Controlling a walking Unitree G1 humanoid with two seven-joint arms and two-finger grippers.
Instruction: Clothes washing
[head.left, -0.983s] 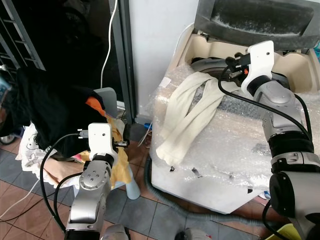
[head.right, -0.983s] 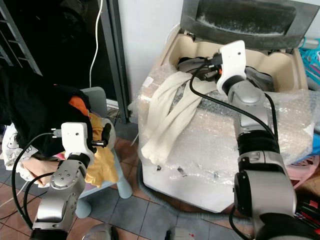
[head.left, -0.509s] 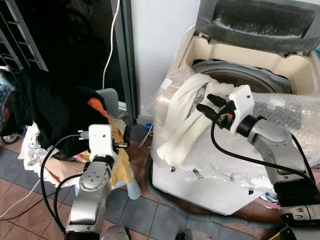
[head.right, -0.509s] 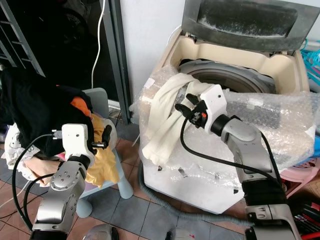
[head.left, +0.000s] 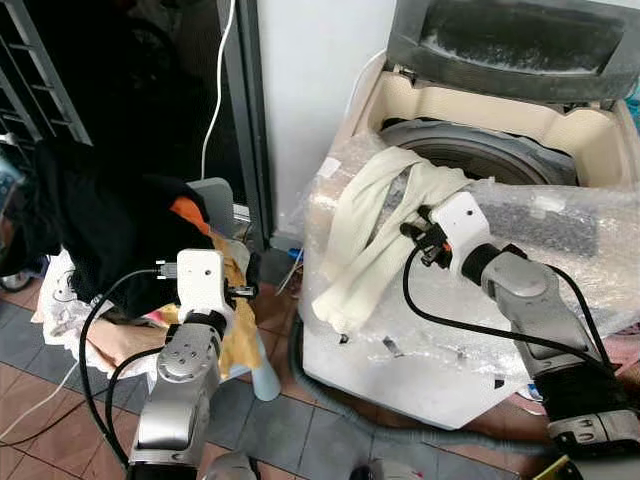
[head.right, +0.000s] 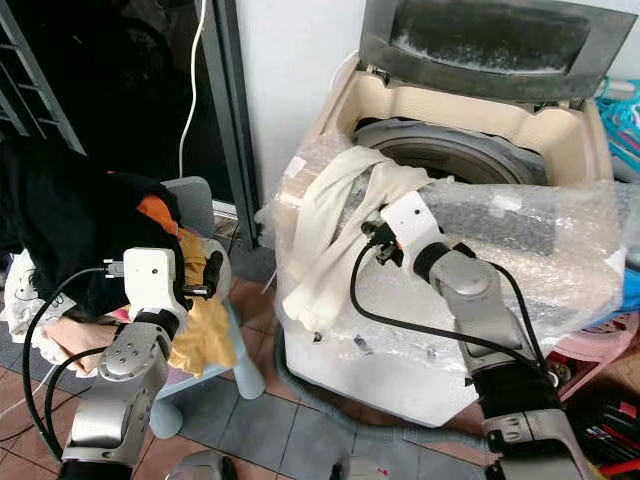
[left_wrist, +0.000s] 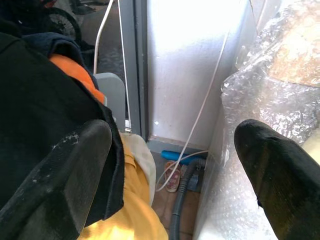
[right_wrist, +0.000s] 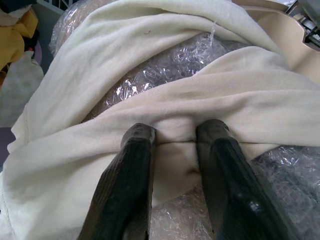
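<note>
A top-loading washing machine stood open against a white wall, its lid raised and its front and top wrapped in bubble wrap. A long cream garment lay draped over the machine's near rim, one end at the drum opening and the other hanging down the wrapped front. To the machine's left, a pile of clothes, mostly black with orange and yellow pieces, sat heaped on a small pale chair. The right gripper pressed into the cream garment on the rim, its two black fingers closed on a pinched fold of the cloth. The left gripper hung beside the clothes pile, its fingers spread wide apart and holding nothing.
</note>
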